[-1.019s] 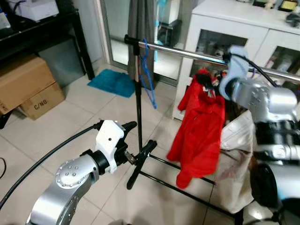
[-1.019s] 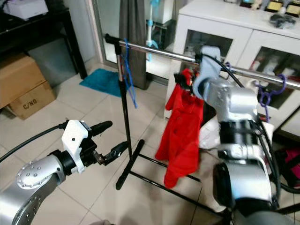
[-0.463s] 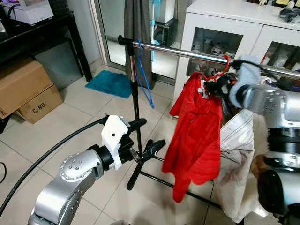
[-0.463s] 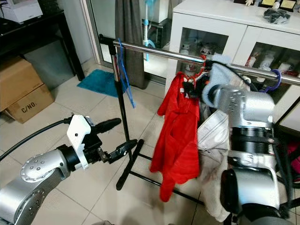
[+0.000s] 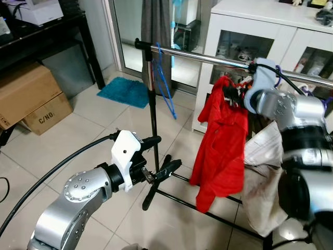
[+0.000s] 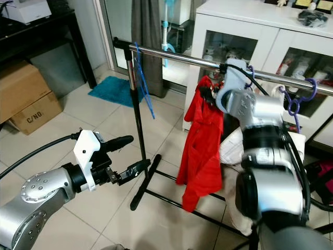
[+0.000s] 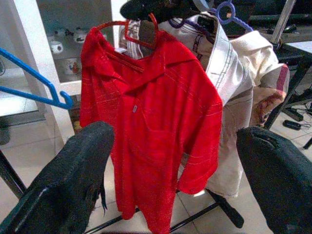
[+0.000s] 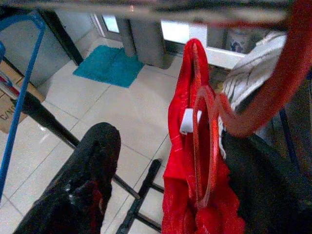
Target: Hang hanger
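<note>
Right hand [image 5: 235, 94] open around red hanger [image 8: 209, 141]; its hook shows at the wrist; left hand [image 6: 125, 159] apart

The red hanger [image 8: 209, 141] is carrying a red shirt [image 5: 222, 143], its hook [image 8: 273, 92] curving up close under the metal rail [image 6: 192, 60]; whether it is touching cannot be told. The shirt is drooping long and crumpled, collar up by the rail, hem dangling above the rack's black base bar [image 5: 208, 211]
</note>
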Tool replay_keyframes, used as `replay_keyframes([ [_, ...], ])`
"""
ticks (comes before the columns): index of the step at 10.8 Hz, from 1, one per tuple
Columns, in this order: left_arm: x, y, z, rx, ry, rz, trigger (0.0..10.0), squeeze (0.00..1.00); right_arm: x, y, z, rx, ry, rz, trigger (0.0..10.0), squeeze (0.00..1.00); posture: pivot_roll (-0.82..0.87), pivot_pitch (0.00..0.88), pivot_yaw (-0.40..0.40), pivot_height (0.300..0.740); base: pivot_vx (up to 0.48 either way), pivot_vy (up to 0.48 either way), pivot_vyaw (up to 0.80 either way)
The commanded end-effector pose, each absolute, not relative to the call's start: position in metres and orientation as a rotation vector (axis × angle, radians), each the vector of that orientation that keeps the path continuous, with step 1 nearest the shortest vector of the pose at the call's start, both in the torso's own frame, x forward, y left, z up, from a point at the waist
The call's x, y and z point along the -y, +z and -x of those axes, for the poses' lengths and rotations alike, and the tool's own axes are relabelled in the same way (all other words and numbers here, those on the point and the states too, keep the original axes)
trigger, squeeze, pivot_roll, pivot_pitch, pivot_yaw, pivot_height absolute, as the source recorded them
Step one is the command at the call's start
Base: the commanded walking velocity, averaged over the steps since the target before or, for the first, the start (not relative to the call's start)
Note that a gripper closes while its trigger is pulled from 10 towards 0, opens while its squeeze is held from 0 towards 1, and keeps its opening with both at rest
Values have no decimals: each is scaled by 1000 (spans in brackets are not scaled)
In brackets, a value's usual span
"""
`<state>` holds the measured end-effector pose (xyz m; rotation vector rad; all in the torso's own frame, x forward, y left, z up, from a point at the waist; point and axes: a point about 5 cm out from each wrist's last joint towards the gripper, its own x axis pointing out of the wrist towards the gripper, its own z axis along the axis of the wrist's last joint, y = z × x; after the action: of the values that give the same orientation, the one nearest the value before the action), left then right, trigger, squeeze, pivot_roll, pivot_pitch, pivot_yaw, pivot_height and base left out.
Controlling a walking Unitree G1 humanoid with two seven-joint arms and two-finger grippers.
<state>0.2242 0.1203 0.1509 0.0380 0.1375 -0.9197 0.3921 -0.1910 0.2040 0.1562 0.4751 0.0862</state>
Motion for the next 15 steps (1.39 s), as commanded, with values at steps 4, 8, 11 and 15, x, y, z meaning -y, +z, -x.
replay_keyframes([
  [4,-122,153,-225,-134,-907,-45,10000,208,192,203,-397,-473,88,-127,0,0,-42,0,11,740,0,0,0],
  [8,-122,153,-225,-135,-908,-52,10000,208,192,199,-401,-480,84,-116,0,0,-39,0,9,740,0,0,0],
  [11,-121,153,-225,-134,-910,-51,10000,212,191,198,-402,-482,90,-118,0,0,-39,0,11,740,0,0,0],
  [15,-120,153,-226,-135,-916,-60,10000,208,190,196,-403,-485,96,-120,0,0,-37,0,15,740,0,0,0],
])
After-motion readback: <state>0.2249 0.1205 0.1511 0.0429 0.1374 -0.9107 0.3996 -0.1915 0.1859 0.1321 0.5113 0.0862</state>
